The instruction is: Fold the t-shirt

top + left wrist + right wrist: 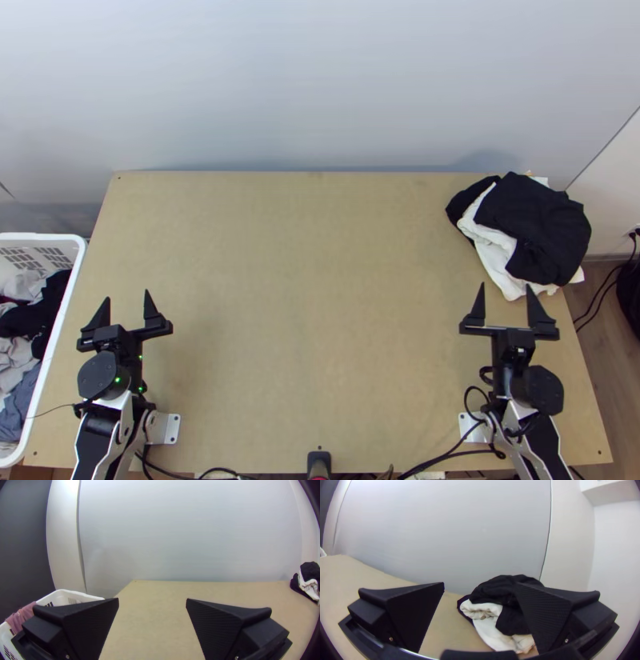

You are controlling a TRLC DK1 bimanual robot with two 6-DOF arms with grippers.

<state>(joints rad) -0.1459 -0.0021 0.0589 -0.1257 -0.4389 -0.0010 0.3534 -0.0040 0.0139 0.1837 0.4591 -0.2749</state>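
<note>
Tabletop (304,320) is stretching open between the two arms and up to its far edge. A basket (40,237) of clothes is standing beside the left edge. A bunched black-and-white cloth pile (532,216) is lying at the far right corner, reaching past the right edge; which piece is the t-shirt, I cannot tell. The left gripper (127,294) and right gripper (506,285) are both gaping wide, the latter near the pile.
</note>
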